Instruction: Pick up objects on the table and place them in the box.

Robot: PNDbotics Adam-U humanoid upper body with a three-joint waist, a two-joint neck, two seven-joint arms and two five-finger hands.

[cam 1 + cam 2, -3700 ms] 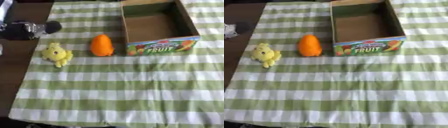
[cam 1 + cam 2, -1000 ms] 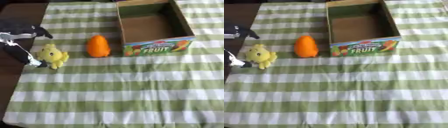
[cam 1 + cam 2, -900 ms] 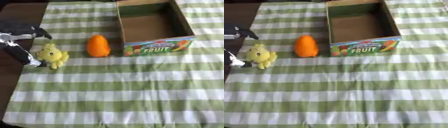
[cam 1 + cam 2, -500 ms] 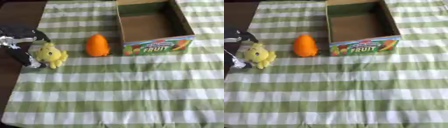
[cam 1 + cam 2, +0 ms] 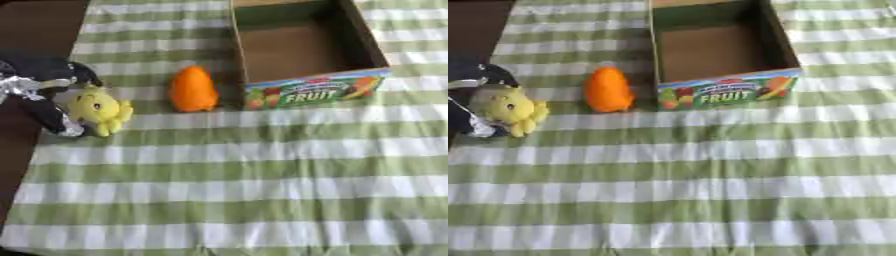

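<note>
At the left edge of the left eye view, my left hand (image 5: 44, 95) curls round the yellow plush toy (image 5: 98, 110), fingers above, thumb below. The fruit box (image 5: 308, 91) stands empty. In the right eye view, the orange object (image 5: 607, 90), smooth and pear-shaped, lies just left of the box on the green-checked cloth (image 5: 710, 175).
</note>
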